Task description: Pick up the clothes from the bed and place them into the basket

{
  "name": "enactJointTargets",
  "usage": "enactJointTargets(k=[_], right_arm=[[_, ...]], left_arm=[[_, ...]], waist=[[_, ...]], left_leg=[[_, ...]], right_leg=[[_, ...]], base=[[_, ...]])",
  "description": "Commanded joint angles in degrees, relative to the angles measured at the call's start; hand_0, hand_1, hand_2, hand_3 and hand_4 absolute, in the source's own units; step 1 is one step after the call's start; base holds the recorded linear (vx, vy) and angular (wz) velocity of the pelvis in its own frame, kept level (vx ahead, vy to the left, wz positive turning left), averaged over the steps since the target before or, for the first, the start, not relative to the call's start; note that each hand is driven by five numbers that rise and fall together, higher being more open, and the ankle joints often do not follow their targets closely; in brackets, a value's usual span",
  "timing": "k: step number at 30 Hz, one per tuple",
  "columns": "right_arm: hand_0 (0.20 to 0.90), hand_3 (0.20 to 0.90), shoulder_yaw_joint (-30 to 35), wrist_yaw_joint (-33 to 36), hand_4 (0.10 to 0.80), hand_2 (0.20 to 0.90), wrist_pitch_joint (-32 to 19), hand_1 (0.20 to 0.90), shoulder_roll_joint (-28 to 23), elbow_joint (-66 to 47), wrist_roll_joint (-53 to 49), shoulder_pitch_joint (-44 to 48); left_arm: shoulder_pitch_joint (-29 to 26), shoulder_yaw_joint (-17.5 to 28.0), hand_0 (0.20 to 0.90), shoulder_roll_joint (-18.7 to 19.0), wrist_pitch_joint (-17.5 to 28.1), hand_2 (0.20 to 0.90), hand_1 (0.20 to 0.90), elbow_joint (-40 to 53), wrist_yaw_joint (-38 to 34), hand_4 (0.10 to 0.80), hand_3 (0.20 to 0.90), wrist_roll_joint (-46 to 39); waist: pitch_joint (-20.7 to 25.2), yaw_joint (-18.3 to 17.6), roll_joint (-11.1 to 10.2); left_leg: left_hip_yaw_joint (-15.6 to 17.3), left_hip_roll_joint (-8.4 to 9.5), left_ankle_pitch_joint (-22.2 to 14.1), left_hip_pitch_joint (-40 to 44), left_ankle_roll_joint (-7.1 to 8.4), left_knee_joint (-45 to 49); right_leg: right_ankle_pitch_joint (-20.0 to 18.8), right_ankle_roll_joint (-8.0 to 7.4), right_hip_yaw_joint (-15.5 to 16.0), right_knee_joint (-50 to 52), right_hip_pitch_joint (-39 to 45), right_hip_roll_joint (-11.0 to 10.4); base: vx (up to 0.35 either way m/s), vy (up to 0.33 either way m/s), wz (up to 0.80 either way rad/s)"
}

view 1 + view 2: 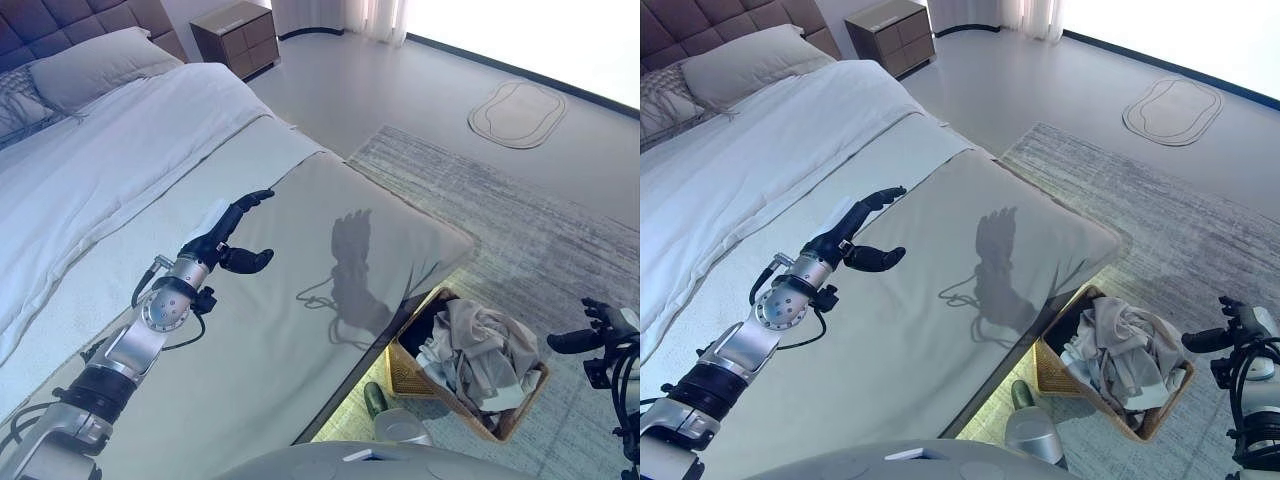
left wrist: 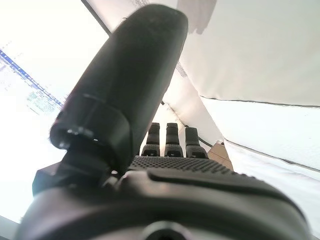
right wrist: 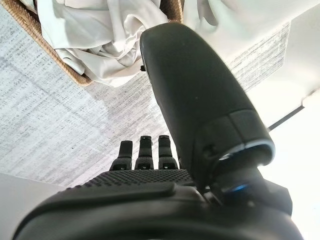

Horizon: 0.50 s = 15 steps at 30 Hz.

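Observation:
A wicker basket (image 1: 410, 377) stands on the rug beside the bed's foot, filled with crumpled grey and white clothes (image 1: 485, 350). The same clothes (image 3: 95, 35) spill over the basket rim (image 3: 47, 47) in the right wrist view. My left hand (image 1: 228, 238) hovers over the grey bed cover (image 1: 330, 230), fingers straight and thumb spread, holding nothing. My right hand (image 1: 590, 335) hangs at the right edge, just right of the basket, open and empty. No loose clothes show on the bed.
White duvet (image 1: 120, 140) and pillows (image 1: 90, 65) cover the bed's head end. A wooden nightstand (image 1: 235, 35) stands beyond the bed. A grey rug (image 1: 520, 220) lies under the basket, and a small oval mat (image 1: 517, 113) lies farther off.

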State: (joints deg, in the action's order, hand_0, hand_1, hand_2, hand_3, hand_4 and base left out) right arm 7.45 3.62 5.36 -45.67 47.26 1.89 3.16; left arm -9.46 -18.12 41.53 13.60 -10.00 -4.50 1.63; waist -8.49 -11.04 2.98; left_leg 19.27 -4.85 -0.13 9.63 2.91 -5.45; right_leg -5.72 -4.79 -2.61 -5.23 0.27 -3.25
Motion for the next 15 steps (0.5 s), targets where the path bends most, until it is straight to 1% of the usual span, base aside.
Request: enactJointTargets(k=[1,5,6,8,11,12,15], right_arm=[[0.9,0.9,-0.56,3.71,0.8,0.9,-3.95,0.9,-4.66,-4.69,0.53,6.4],[0.9,0.9,0.0,3.93,0.8,0.9,-6.25,0.9,-2.93,-9.63,-0.8,5.75],[0.9,0.9,0.08,3.39,0.8,0.9,-7.88,0.9,-1.6,-11.53,-2.2,5.56],[0.9,0.9,-0.29,2.93,0.8,0.9,-8.92,0.9,0.54,-14.25,-3.06,5.03],[0.9,0.9,-1.46,3.18,0.8,0.9,-9.92,0.9,4.33,-18.88,-3.59,3.92],[0.9,0.9,-2.42,4.02,0.8,0.9,-10.34,0.9,6.39,-20.76,-3.86,3.62],[0.9,0.9,-4.34,4.68,0.8,0.9,-11.29,0.9,9.43,-24.61,-1.86,2.87]], left_arm=[[-5.85,3.73,0.9,1.98,3.27,0.9,0.9,4.2,-3.37,0.8,0.9,-0.72],[-4.73,4.83,0.9,1.03,3.62,0.9,0.9,3.44,-3.46,0.8,0.9,-0.3],[-4.16,5.3,0.9,0.22,3.42,0.9,0.9,2.92,-3.83,0.8,0.9,-0.1],[-3.2,5.76,0.9,-1.0,3.4,0.9,0.9,1.9,-4.3,0.8,0.9,0.63],[-0.99,6.55,0.9,-2.78,3.64,0.9,0.9,0.33,-3.92,0.8,0.9,2.53],[0.23,6.7,0.9,-3.76,3.99,0.9,0.9,-0.46,-3.49,0.8,0.9,3.82],[2.44,6.91,0.9,-5.21,4.52,0.9,0.9,-1.99,-3.96,0.8,0.9,4.43]], waist=[[2.87,0.89,-1.71],[3.13,1.01,-1.65],[3.27,1.16,-1.6],[3.41,1.48,-1.57],[3.7,2.14,-1.71],[3.78,2.65,-1.79],[3.65,3.5,-1.74]], left_leg=[[-1.74,-0.01,-4.07,-0.55,-0.89,3.86],[-2.23,0.02,-3.84,-0.28,-0.81,3.43],[-2.43,0.02,-3.69,-0.22,-0.75,3.28],[-2.99,0.11,-3.55,-0.08,-0.8,3.01],[-3.89,0.2,-3.24,-0.06,-0.86,2.85],[-4.42,0.21,-3.11,-0.15,-0.88,2.89],[-5.53,0.24,-2.77,-0.2,-0.91,2.78]], right_leg=[[3.38,-1.93,2.57,4.88,-0.34,-0.17],[3.65,-1.89,2.69,4.94,0.03,-0.11],[3.71,-1.92,2.88,4.95,0.19,-0.15],[3.79,-1.84,3.25,4.85,0.53,-0.2],[4.01,-1.63,3.83,4.96,0.95,-0.24],[4.18,-1.49,4.3,5.0,1.19,-0.3],[4.49,-1.25,5.14,5.03,1.76,-0.37]], base=[[0.014,0.035,0.02],[0.018,0.045,0.03],[0.027,0.066,0.04],[0.031,0.058,0.06],[0.023,0.042,0.09],[0.018,0.041,0.1],[0.019,0.049,0.09]])
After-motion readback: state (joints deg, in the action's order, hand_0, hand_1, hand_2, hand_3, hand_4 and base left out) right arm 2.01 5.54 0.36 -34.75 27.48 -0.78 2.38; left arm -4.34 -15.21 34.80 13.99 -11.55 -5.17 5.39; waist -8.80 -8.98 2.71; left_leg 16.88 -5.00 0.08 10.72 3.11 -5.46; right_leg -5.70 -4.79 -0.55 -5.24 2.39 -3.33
